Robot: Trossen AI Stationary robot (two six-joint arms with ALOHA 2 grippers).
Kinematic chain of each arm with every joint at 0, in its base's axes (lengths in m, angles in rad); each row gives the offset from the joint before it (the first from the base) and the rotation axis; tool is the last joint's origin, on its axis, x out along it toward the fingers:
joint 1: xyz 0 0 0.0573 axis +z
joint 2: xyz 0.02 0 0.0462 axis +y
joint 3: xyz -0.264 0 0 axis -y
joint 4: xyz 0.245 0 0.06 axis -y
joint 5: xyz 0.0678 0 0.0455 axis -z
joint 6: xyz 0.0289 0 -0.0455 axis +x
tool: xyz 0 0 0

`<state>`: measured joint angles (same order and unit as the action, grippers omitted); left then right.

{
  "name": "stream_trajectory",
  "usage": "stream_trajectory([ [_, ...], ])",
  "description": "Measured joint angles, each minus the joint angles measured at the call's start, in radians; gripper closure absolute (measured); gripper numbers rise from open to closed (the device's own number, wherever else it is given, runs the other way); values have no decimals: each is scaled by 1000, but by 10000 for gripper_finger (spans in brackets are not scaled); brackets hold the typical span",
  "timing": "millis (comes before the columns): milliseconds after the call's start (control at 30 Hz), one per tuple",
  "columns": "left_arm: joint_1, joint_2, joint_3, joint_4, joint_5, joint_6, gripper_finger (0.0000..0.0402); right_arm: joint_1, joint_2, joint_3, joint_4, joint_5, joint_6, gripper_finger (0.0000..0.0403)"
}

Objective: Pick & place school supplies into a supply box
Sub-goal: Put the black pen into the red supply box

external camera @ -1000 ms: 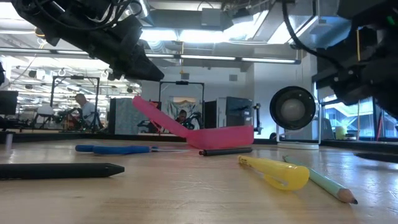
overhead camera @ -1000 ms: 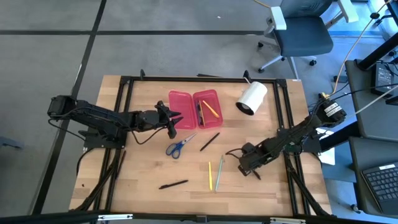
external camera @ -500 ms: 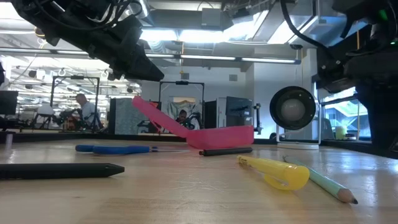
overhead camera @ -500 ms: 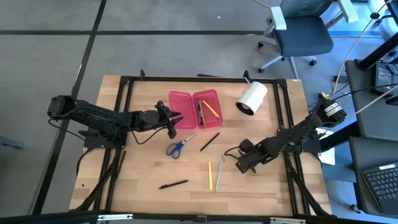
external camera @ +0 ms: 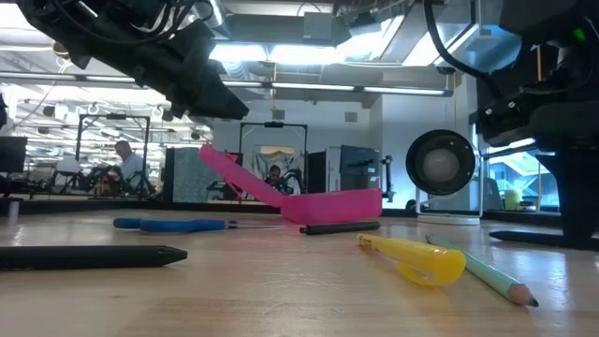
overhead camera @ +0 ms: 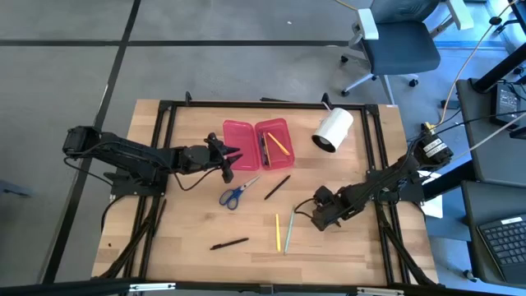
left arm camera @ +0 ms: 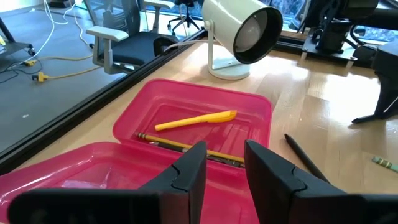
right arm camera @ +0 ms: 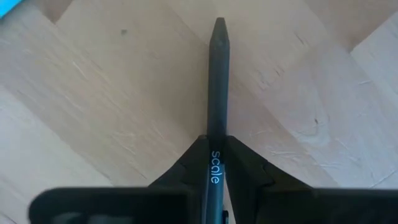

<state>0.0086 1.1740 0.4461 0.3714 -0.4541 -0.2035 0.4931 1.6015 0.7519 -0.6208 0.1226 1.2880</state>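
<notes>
Left gripper (overhead camera: 231, 162): hovers just left of the supply box (overhead camera: 257, 144), fingers a little apart, holding nothing.
Supply box: far centre of the table (overhead camera: 189, 230), both halves open; a yellow pen (left arm camera: 195, 121) and a pencil (left arm camera: 186, 148) lie in its right half.
Scissors (overhead camera: 237, 193): flat, near side of the box.
Loose supplies: black pen (overhead camera: 277, 187) right of scissors; another black pen (overhead camera: 228, 243) near left; yellow pen (overhead camera: 278, 232) and green pencil (overhead camera: 290, 228) near centre.
Right gripper (overhead camera: 316, 219): low, right of the green pencil, fingers pinched on a black pen (right arm camera: 217, 87) marked "scale".
</notes>
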Motion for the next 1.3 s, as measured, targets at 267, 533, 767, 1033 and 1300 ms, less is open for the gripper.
stream_trajectory([
  [267,0,0,0,0,0,0,301,0,4,-2,4,-8,-6,341],
  [533,0,0,0,0,0,0,298,-1,4,-3,9,-26,-5,320],
  [767,0,0,0,0,1,0,298,-1,4,-3,13,-31,-6,296],
  [1033,0,0,0,0,2,0,300,0,4,-3,11,-29,-10,287],
  [1300,0,0,0,-1,3,0,302,0,4,-4,8,-23,-11,286],
])
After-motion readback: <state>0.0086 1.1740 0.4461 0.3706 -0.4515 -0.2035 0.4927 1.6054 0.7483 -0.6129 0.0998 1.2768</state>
